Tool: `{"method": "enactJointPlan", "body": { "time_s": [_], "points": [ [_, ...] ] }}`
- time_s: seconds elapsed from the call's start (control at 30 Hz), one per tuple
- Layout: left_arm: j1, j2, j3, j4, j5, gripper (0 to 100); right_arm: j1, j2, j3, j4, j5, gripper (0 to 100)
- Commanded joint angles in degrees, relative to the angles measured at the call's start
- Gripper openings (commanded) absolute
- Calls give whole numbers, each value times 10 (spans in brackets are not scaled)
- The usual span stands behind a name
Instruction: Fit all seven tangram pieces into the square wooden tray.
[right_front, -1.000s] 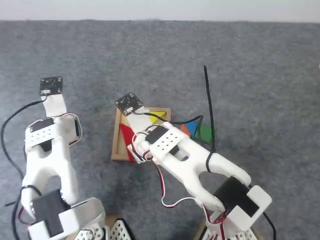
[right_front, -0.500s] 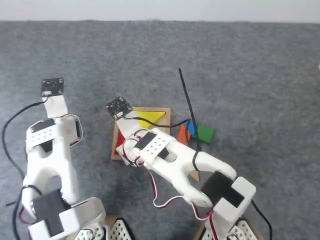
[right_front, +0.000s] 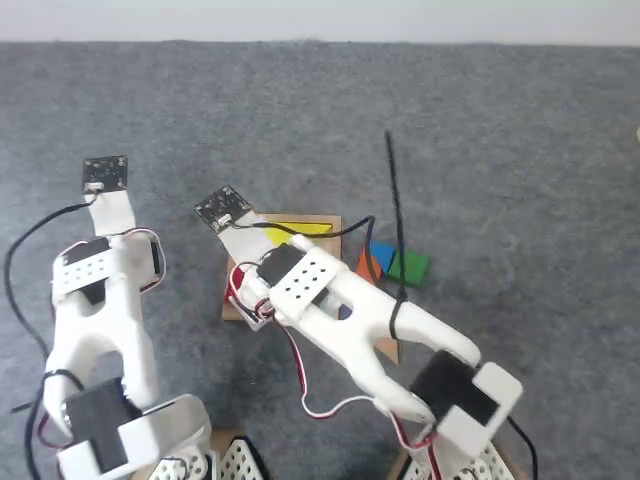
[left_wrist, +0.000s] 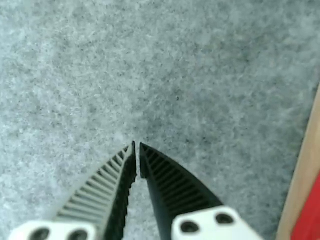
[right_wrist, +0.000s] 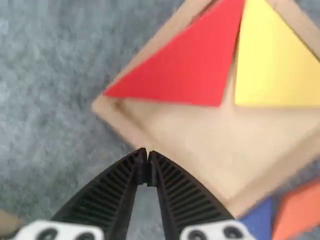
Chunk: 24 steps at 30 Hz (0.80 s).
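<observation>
The square wooden tray (right_wrist: 170, 145) holds a red triangle (right_wrist: 185, 70) and a yellow triangle (right_wrist: 275, 65) side by side; the rest of its floor is bare. My right gripper (right_wrist: 147, 153) is shut and empty, its tips over the tray's rim near a corner. In the high view the right arm (right_front: 320, 290) covers most of the tray (right_front: 330, 222), with the yellow triangle (right_front: 295, 230) peeking out. Orange (right_front: 367, 265), blue (right_front: 382, 254) and green (right_front: 410, 267) pieces lie on the carpet just right of the tray. My left gripper (left_wrist: 136, 146) is shut and empty above the carpet, left of the tray's edge (left_wrist: 300, 185).
Grey carpet covers the whole table. A black cable (right_front: 393, 200) rises from the right arm over the loose pieces. The left arm (right_front: 100, 280) stands at the left, a short way from the tray. Blue (right_wrist: 257, 220) and orange (right_wrist: 300, 210) pieces lie beside the tray's outer rim.
The right arm has swung left across the tray, now covering the red triangle in the high view. The left arm has stayed still.
</observation>
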Motion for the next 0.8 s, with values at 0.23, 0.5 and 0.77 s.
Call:
{"method": "enactJointPlan", "body": {
  "time_s": [0.23,0.5,0.77],
  "points": [
    [8,-8,-1,-12,-7,13,72,-73,-21,92,9,9],
    [83,-126,50,-10,-14,13,196,-161,143,15,-13,9],
    [238,-142,-78,122,-18,13,199,-185,244,-111,-11,9]
  ]
}}
